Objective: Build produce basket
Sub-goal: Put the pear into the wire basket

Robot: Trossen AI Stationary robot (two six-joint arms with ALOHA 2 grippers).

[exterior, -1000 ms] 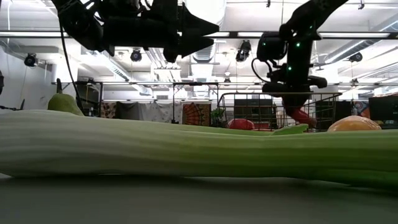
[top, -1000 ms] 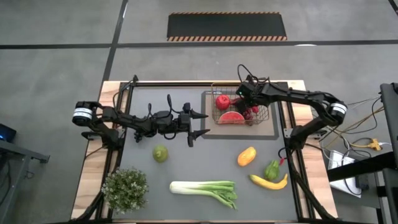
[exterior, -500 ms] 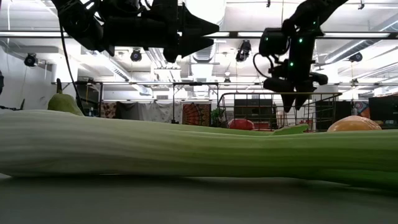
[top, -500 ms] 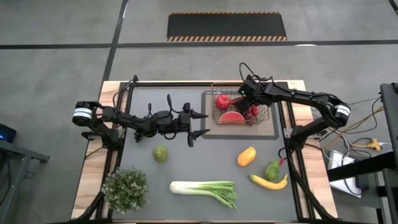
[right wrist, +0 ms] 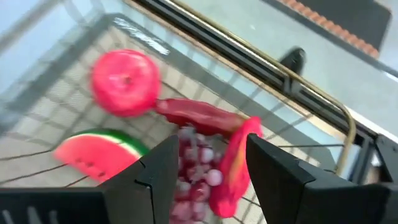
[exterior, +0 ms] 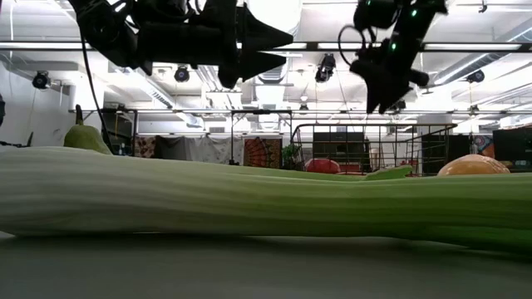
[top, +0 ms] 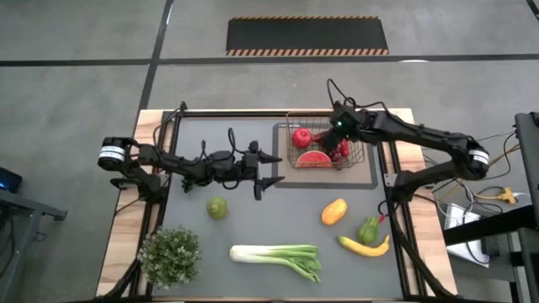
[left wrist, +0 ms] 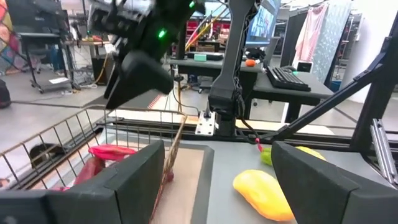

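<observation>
Basket (top: pixel 325 148) holds apple (top: pixel 301 137), watermelon (top: pixel 314 157), chillies (right wrist: pixel 205 116), grapes (right wrist: pixel 189 180)

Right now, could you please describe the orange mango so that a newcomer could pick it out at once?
Start at the wire basket near the table's far right, then look toward the near edge, just outside the basket. The orange mango lies there alone on the grey mat, with a green pepper and yellow banana farther right. It is the only orange, smooth oval piece.
</observation>
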